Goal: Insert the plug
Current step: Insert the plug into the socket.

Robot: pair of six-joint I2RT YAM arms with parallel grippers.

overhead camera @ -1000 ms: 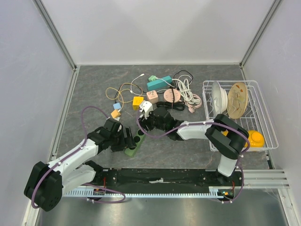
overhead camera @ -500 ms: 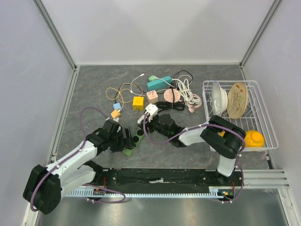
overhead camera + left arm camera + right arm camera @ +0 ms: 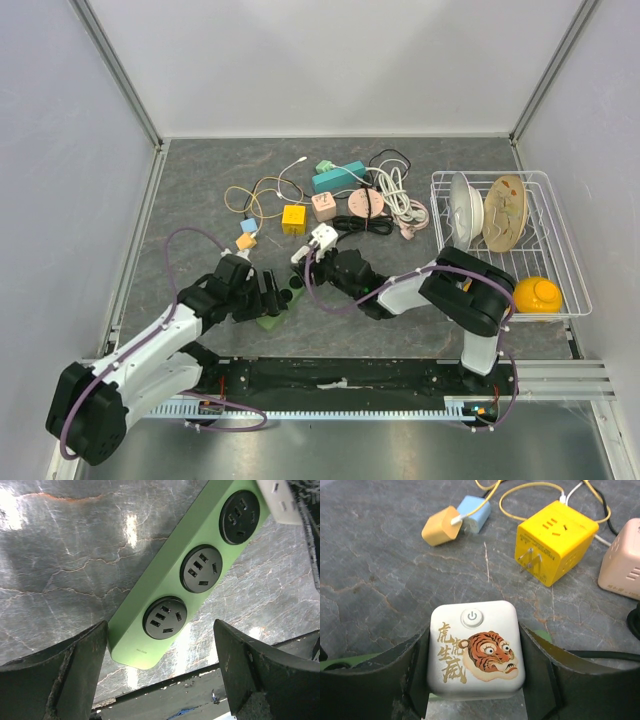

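Observation:
A green power strip (image 3: pixel 277 303) with three round black sockets lies on the grey table; it also shows in the left wrist view (image 3: pixel 165 580). My left gripper (image 3: pixel 270 292) is open and straddles the strip's near end (image 3: pixel 160 680); the strip lies against the left finger and clear of the right one. My right gripper (image 3: pixel 328 252) is shut on a white cube plug (image 3: pixel 322 238) with a tiger picture and a power button (image 3: pixel 476 650), held over the strip's far end. The plug's corner shows in the left wrist view (image 3: pixel 282 500). Its prongs are hidden.
Behind lie a yellow cube adapter (image 3: pixel 293 217), a pink cube (image 3: pixel 324 204), small orange (image 3: pixel 246 241) and blue (image 3: pixel 249 225) plugs on a yellow cable, a teal strip (image 3: pixel 338 177) and a white cable (image 3: pixel 400 195). A wire dish rack (image 3: pixel 570 250) stands at right.
My right gripper has carried the white plug a little right and nearer. The left gripper and green strip have shifted slightly toward the near left.

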